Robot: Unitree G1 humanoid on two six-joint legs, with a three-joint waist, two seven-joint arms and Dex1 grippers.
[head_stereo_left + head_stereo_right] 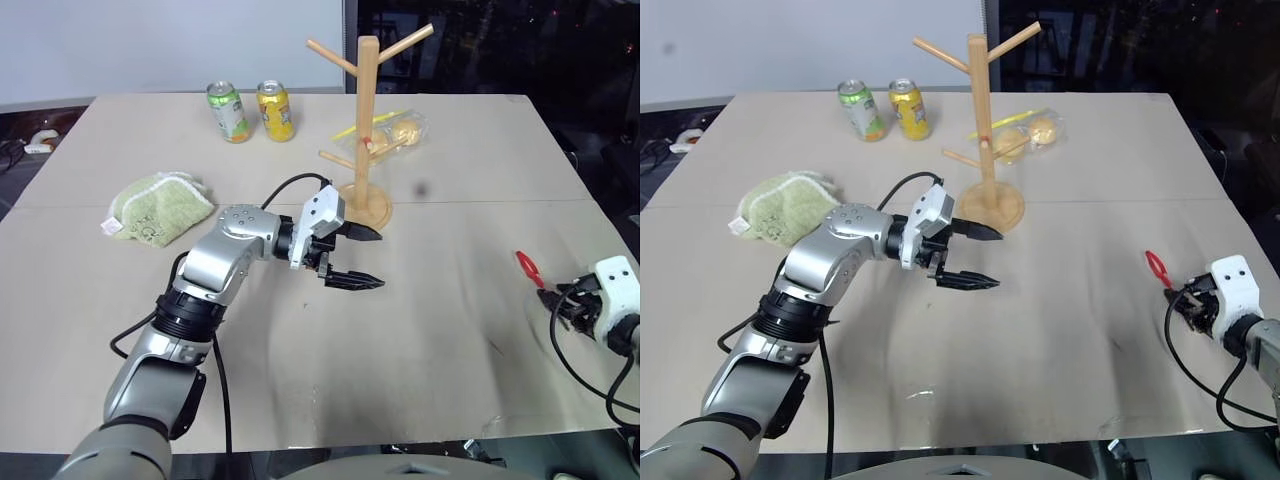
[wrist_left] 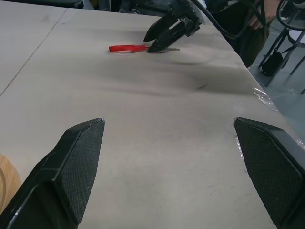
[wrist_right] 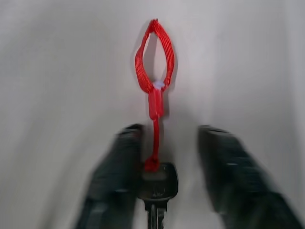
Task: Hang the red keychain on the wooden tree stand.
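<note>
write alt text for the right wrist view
A red keychain lies on a pale table, its loop pointing away and its silvery key between the two black fingers of the right claw. The fingers stand on either side of the key, blurred, with a gap on one side.

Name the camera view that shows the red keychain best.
The right wrist view: the red keychain lies lengthwise on the table with its loop, strap and key head plain between the right gripper's fingers. The left wrist view shows a distant red strip; both eye views, a small red sliver.
</note>
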